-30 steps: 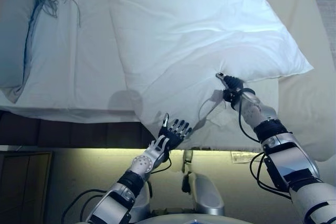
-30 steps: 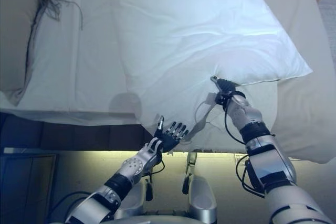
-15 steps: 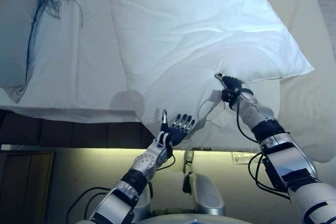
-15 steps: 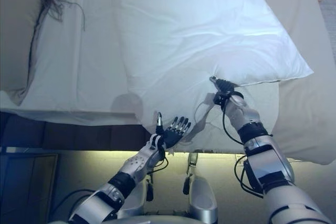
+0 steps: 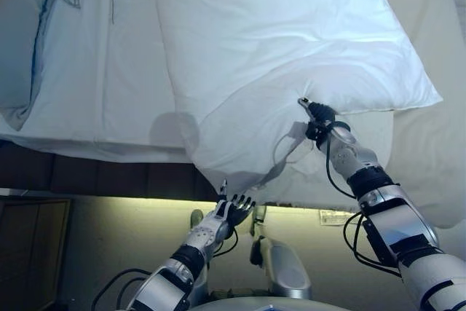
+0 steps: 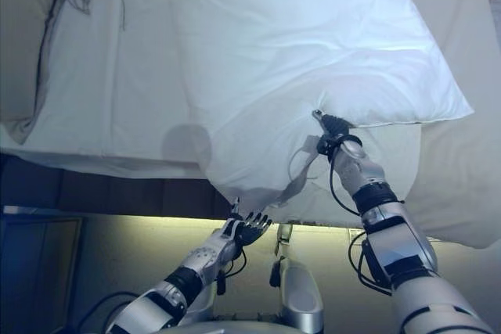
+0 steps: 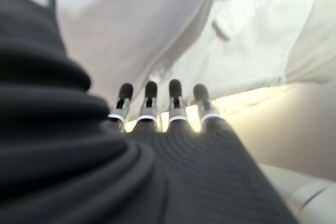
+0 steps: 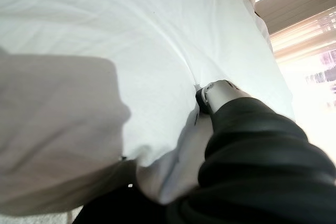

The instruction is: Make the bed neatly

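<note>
A big white pillow (image 5: 284,56) lies across the bed, and its near corner (image 5: 233,162) hangs over the mattress edge. My right hand (image 5: 319,118) is at the pillow's near seam, with its fingers curled and pinching the pillowcase cloth. The right wrist view shows one finger (image 8: 218,95) pressed into the pillow (image 8: 105,51). My left hand (image 5: 231,211) is open with straight fingers (image 7: 149,100). It is below the mattress edge, under the hanging corner and not touching it.
A white sheet (image 5: 95,71) covers the bed's left part. A grey pillow with a fringed throw (image 5: 18,41) lies at the far left. A beige duvet (image 5: 429,151) lies at the right. The dark bed base (image 5: 95,176) runs below the mattress, above a lit floor strip.
My left hand has dropped from the pillow's hanging corner to below the mattress edge. My right hand keeps its hold at the seam. The view has shifted slightly.
</note>
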Controlling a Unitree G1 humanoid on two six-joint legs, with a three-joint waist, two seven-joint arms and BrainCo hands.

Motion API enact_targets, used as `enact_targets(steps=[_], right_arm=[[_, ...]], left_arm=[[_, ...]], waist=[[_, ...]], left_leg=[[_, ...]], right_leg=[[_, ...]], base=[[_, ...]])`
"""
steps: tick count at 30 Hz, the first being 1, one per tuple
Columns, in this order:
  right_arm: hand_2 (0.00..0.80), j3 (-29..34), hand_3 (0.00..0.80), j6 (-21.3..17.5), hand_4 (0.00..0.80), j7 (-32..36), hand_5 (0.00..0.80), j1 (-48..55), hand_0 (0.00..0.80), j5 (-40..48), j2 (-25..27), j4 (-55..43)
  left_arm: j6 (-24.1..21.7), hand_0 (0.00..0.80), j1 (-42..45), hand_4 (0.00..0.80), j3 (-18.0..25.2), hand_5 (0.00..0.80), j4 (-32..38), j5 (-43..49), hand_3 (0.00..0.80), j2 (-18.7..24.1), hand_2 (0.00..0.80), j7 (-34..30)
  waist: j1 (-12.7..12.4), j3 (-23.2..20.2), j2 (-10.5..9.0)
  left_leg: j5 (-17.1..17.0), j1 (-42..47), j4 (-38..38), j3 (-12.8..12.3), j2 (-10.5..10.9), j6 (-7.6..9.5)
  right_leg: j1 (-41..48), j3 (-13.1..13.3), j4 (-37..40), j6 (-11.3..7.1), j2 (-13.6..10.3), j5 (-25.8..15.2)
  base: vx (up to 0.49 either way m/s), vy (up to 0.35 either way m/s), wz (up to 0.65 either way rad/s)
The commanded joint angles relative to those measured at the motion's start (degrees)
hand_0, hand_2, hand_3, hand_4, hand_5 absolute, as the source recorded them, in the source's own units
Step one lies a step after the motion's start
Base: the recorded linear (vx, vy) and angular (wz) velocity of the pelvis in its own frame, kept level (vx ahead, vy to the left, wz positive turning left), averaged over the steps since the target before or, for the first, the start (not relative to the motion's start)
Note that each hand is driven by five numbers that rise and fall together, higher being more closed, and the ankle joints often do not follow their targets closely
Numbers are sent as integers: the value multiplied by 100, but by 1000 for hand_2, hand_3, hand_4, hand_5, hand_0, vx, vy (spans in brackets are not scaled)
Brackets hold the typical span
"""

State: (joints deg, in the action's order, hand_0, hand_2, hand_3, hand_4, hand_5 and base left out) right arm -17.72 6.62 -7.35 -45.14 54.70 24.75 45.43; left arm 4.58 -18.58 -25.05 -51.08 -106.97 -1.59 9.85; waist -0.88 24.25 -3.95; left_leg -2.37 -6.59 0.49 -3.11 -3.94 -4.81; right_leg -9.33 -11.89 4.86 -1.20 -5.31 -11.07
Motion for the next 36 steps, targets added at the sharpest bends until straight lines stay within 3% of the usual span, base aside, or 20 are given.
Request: enact_targets(steps=[1,8,14,22,28,36], right_arm=[[800,-72,800,-526,800,141,800,-953,800,192,-92,-970],[800,-130,800,-656,800,133,800,-938,800,336,-106,-1368],[800,-222,800,-776,800,134,800,-949,800,461,-213,-1769],[800,-238,800,-686,800,121,800,-803,800,399,-357,-2375],[800,-276,800,-602,800,169,800,-609,800,421,-389,-2758],[800,-315,800,-517,800,200,800,-495,800,341,-423,-3158]], left_arm=[[263,0,-217,0,-161,0,76,10,0,-471,0,-111],[500,0,-330,0,-549,0,507,-603,0,-420,0,-906],[286,0,-655,0,-713,0,936,-603,0,-498,0,-1746],[-33,0,-1292,0,-324,0,1042,-603,0,-761,0,-2893],[-435,0,-1747,0,45,0,1008,-603,0,-831,0,-3209],[-1039,0,-2039,0,535,0,1093,-603,0,-832,0,-3635]], waist=[[-194,235,-160],[-139,409,-290],[12,511,-405],[275,530,-613],[465,507,-787],[594,475,-856]], left_leg=[[-327,-181,-241,-55,-108,129],[-368,-275,-282,-84,-179,116],[-334,-340,-201,-201,-265,107],[-320,-478,-98,-352,-352,84],[-305,-551,-64,-461,-423,53],[-316,-568,-103,-533,-460,17]], right_leg=[[-4,-67,-704,-308,-182,462],[-161,-13,-746,-302,-80,413],[-279,144,-824,-264,31,437],[-465,331,-913,-231,124,451],[-567,422,-942,-219,181,476],[-620,454,-931,-208,223,521]], base=[[-39,-70,3],[-32,-65,-1],[-11,-15,-1],[-11,-7,-11],[-13,-12,-8],[-1,-2,-2]])
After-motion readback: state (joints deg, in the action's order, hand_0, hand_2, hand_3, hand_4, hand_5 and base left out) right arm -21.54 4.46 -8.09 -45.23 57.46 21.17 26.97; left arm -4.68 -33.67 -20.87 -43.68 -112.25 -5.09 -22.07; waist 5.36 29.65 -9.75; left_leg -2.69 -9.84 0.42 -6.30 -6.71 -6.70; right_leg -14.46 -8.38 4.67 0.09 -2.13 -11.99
